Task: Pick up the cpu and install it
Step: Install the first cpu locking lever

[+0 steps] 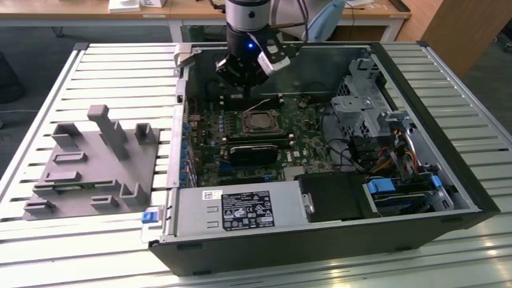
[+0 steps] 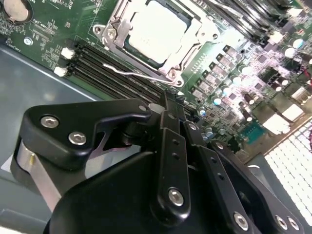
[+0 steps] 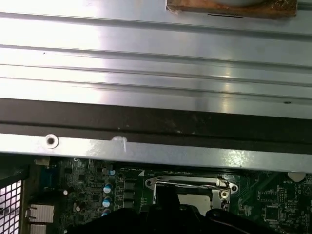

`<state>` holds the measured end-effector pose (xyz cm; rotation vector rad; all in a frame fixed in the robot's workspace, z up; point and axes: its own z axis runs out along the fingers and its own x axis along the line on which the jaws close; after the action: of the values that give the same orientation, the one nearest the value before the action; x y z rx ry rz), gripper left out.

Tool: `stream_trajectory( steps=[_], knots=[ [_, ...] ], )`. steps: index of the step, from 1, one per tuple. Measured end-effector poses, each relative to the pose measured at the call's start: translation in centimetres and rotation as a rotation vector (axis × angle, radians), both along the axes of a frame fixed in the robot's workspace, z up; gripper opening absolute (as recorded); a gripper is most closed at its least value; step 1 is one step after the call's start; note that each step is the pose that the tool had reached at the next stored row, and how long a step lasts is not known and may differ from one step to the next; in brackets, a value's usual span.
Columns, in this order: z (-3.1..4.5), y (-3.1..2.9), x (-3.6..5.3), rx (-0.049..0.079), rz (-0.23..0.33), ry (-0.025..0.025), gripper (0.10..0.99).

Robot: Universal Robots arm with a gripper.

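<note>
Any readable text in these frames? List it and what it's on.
None can be read.
Black label on the power supply: print too small.
Small sticker beside it: too small.
Motherboard silkscreen in both wrist views: blurred.
Cpu top in its socket: no legible marking.

Green motherboard (image 1: 264,141) w/ silver cpu (image 2: 158,29) in a shiny metal socket frame (image 2: 161,41) — black gripper (image 2: 168,122). Grey fixture block (image 1: 88,168), black case (image 1: 320,240), pale ribbed table (image 1: 48,240) — blue clips (image 1: 150,217).
</note>
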<state>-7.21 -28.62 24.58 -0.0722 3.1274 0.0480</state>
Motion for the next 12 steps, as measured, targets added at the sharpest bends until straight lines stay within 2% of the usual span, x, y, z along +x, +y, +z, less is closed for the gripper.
stream_trajectory(
  steps=[2,5,6,12],
  knots=[
    [-0.13,-0.01,0.12,0.011,-0.005,0.0002,0.106],
    [-0.32,0.0,0.32,0.044,-0.01,0.0001,0.106],
    [-0.42,0.01,0.41,0.05,-0.012,0.0,0.106],
    [-0.92,0.0,0.88,0.05,-0.018,-0.0001,0.106]
  ],
)
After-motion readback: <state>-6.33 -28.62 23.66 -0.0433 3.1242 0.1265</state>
